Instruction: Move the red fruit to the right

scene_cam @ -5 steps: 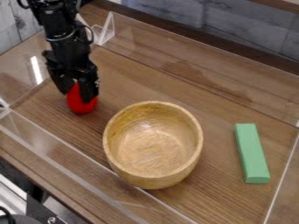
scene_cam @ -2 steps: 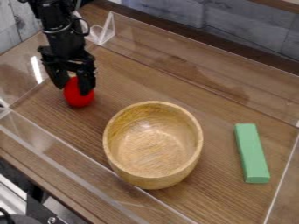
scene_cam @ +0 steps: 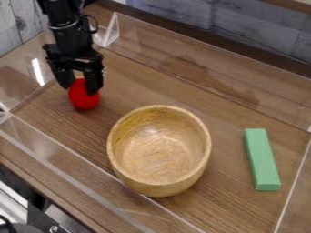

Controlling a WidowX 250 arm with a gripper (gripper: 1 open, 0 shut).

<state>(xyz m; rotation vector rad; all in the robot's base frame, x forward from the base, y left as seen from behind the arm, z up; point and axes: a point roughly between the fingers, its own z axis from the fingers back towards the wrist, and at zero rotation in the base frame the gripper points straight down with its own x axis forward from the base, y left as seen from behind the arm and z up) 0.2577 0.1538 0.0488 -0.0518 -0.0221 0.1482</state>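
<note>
The red fruit is left of the wooden bowl in view, held between the fingertips of the gripper, whose jaws are closed on it, and is being lifted.

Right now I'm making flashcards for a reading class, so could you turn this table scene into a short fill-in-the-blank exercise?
The gripper is over the ____ fruit.
The large round thing, the bowl, is made of ____.
The long block on the right is ____.
Of bowl, block and fruit, the one nearest the gripper is the ____.

Missing words: red; wood; green; fruit.
</note>
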